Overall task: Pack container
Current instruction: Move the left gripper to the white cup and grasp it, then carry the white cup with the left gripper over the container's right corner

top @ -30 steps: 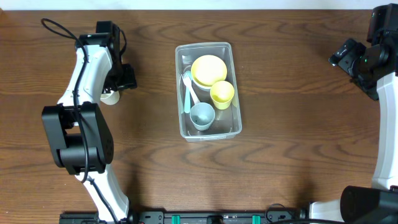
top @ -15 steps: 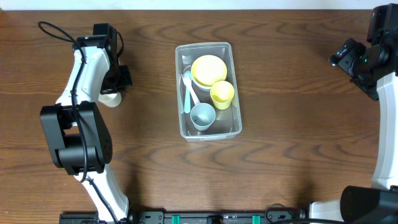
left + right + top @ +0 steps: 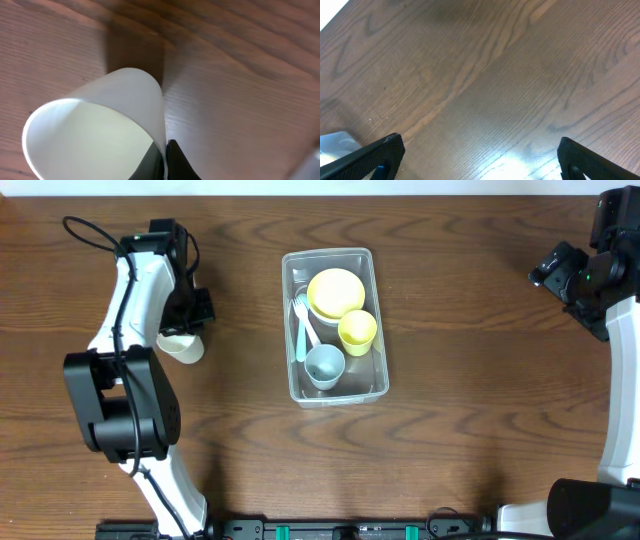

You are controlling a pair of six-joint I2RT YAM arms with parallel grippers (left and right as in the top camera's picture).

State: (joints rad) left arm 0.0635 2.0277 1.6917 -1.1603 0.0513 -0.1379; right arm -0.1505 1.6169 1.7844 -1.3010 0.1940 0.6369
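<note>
Left of the mid-table container, the left gripper is pinching the rim of a white cup, seemingly the last piece to go in beside a bowl, two cups and two utensils, the right gripper hanging open.

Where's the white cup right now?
In the overhead view the white cup is at the left side of the table, its rim pinched in the left claw, well left of the container.
</note>
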